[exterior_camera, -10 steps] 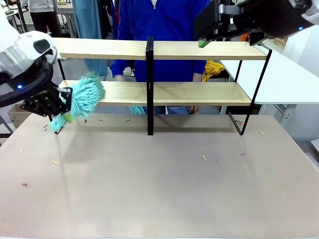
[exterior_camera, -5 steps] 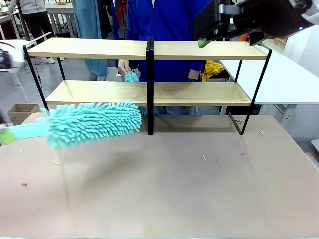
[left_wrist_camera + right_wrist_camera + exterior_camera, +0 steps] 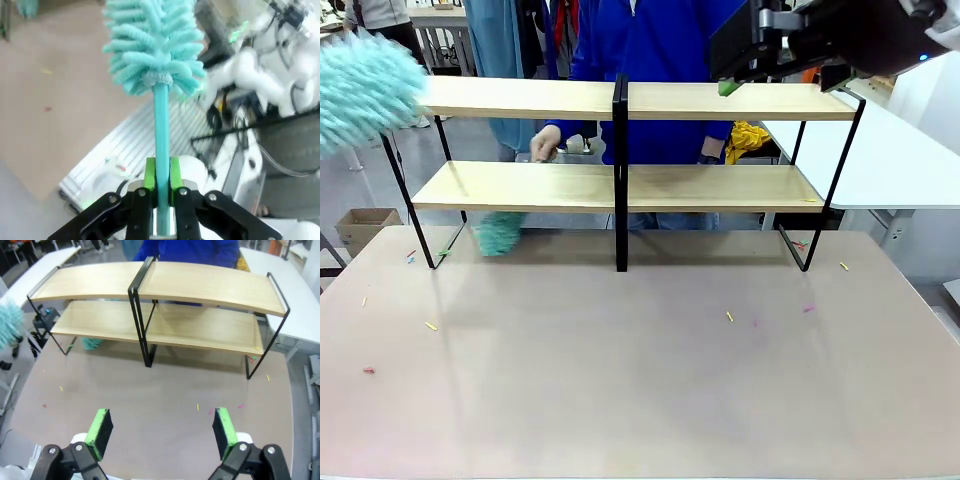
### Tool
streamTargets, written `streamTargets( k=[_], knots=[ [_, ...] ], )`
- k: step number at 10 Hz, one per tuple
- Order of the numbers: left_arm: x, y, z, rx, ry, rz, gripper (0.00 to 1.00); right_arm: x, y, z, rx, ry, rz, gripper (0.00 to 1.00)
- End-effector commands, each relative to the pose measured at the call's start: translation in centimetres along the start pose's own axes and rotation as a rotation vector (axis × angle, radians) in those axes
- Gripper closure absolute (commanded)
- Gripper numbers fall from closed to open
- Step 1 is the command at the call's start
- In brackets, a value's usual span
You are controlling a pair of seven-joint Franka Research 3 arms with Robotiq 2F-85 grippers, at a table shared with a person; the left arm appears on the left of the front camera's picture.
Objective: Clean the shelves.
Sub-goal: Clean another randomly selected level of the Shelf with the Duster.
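The shelves (image 3: 720,100) (image 3: 200,287) stand across the far half of the table, four light boards on a black frame. My left gripper (image 3: 161,175) is shut on the teal handle of a fluffy teal duster (image 3: 152,45). The duster's head (image 3: 365,85) is blurred, up at the top left beside the upper left board, and appears again as the duster (image 3: 9,322) at the left edge of the right wrist view. My right gripper (image 3: 161,434) hangs open and empty high above the table, one green fingertip (image 3: 728,87) over the upper right board.
A person in blue stands behind the rack, one hand (image 3: 542,143) at the lower left board. A second teal fluffy piece (image 3: 500,232) (image 3: 91,343) sits below that board. Small coloured scraps (image 3: 729,316) dot the beige tabletop (image 3: 640,380). A white table (image 3: 890,150) stands at the right.
The duster swung out from the lower left board, across the table's left side, then up to the top left. The person's hand and the second teal piece moved left. The right arm stayed put.
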State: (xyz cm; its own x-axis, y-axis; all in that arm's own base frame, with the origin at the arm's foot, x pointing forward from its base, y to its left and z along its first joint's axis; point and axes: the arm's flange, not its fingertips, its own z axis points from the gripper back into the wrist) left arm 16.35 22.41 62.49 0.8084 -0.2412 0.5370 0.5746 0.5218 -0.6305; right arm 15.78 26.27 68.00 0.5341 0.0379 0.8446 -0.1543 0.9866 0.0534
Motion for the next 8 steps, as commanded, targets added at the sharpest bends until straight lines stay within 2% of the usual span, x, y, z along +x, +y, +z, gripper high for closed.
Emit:
streamTargets(
  k=[1, 2, 3, 4, 5, 8],
  knots=[
    [-1.2, 2.1, 7.0, -0.109, -0.310, -0.065, 0.87, 0.2, -0.1, 0.0, 0.006, 0.000, -0.008, 0.00],
    [-2.8, 3.1, 9.9, -0.090, -0.429, 0.008, 0.87, 0.2, -0.1, 0.0, 0.006, 0.000, -0.008, 0.00],
    [-3.8, 4.1, 11.2, -0.128, -0.432, 0.052, 0.87, 0.2, -0.1, 0.0, 0.006, 0.000, -0.008, 0.00],
    [-3.7, 5.1, 11.3, -0.147, -0.406, 0.168, 0.87, 0.2, -0.1, 0.0, 0.006, 0.000, -0.008, 0.00],
    [-5.2, 3.0, 10.7, -0.053, -0.424, 0.075, 0.87, 0.2, -0.1, 0.0, 0.006, 0.000, -0.008, 0.00],
    [-5.2, 3.0, 10.7, -0.053, -0.424, 0.075, 0.87, 0.2, -0.1, 0.0, 0.006, 0.000, -0.008, 0.00]
  ],
)
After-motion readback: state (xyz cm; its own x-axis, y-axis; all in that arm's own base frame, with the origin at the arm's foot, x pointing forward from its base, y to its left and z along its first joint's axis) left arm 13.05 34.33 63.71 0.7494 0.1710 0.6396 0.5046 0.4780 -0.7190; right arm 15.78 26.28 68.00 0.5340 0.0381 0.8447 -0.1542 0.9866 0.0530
